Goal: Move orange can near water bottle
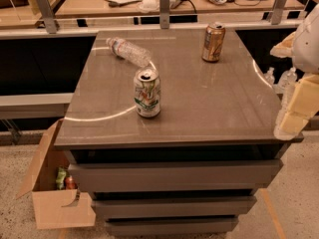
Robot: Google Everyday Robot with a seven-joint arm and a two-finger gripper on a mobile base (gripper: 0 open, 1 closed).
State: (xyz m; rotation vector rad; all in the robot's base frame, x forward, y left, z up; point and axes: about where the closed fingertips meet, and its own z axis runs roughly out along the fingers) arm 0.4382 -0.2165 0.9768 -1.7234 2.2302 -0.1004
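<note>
The orange can (213, 42) stands upright at the back right of the grey table (209, 108). The water bottle (128, 50) lies on its side at the back left of the table, cap toward the left. My gripper (294, 118) is a cream-coloured shape at the right edge of the view, beside the table's front right corner. It is well apart from the orange can and holds nothing that I can see.
A white can with green markings (147, 92) stands near the table's middle, in front of the water bottle. An open cardboard box (55, 198) sits on the floor at the lower left. Small bottles (279, 77) stand beyond the table's right side. A railing and desk run along the back.
</note>
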